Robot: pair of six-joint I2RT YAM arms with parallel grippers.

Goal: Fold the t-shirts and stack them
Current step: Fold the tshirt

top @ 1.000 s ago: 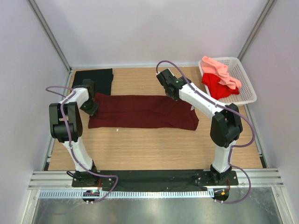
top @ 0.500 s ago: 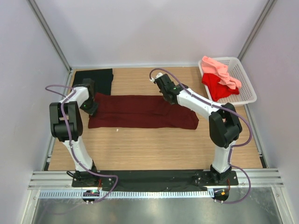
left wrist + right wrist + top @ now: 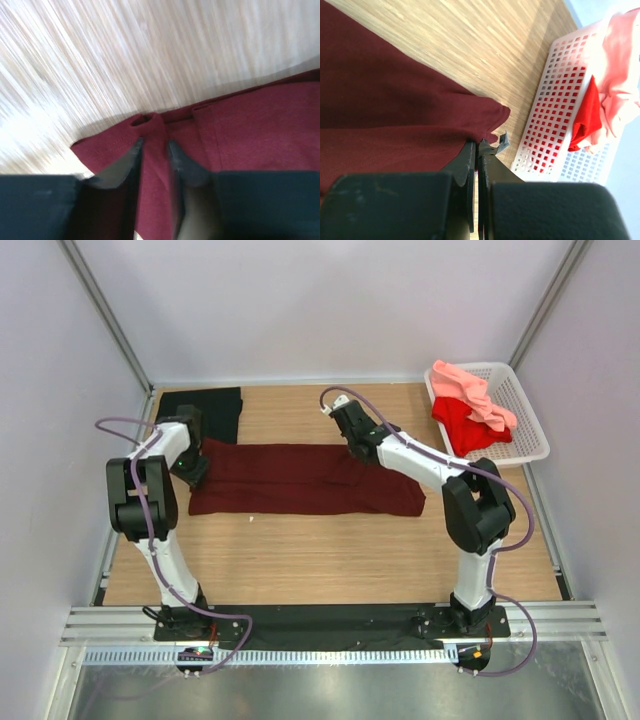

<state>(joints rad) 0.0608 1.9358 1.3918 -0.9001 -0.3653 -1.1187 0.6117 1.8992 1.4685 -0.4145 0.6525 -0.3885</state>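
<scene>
A dark maroon t-shirt lies folded into a long strip across the middle of the table. At its left end sits my left gripper. Seen from the left wrist, that gripper has its jaws slightly apart, astride a ridge of the maroon t-shirt. My right gripper is at the strip's back edge. In the right wrist view the gripper is shut, with the edge of the maroon t-shirt pinched at its tips. A black t-shirt lies flat at the back left.
A white lattice basket stands at the back right, holding a salmon pink t-shirt and a bright red t-shirt. The right wrist also sees the basket. Metal frame posts and pale walls close in the table.
My left gripper's jaws have parted a little at the shirt's left end. The right gripper has moved left along the shirt's back edge.
</scene>
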